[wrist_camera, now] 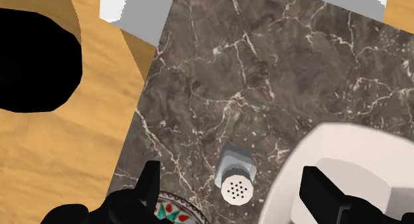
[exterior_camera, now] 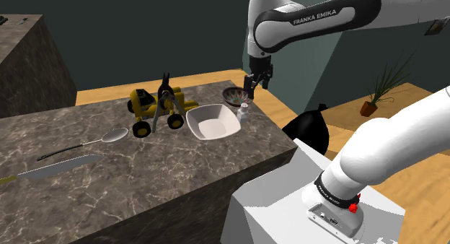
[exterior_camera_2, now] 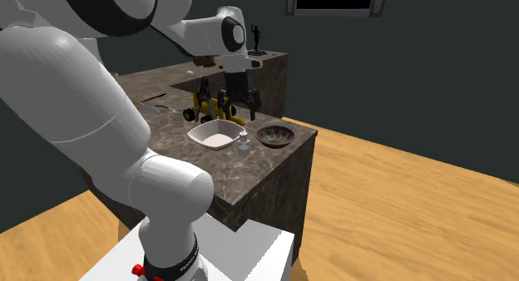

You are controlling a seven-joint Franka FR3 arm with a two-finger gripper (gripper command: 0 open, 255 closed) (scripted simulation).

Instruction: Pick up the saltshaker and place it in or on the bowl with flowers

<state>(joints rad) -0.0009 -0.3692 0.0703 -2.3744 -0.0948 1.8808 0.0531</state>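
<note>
The saltshaker (exterior_camera: 244,112) stands upright on the marble counter (exterior_camera: 108,170), just right of centre in the shoulder view, between the white bowl (exterior_camera: 213,122) and the flowered bowl (exterior_camera: 235,97). The gripper (exterior_camera: 257,86) hangs above it, fingers spread wide, holding nothing. Nothing is done yet: descent, grasp, lift and the short carry to the flowered bowl all remain.

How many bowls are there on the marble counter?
2. The white bowl stands beside the yellow toy vehicle. The flower-patterned bowl stands near a corner of the counter, close to the saltshaker. No other bowl seems hidden.
</note>
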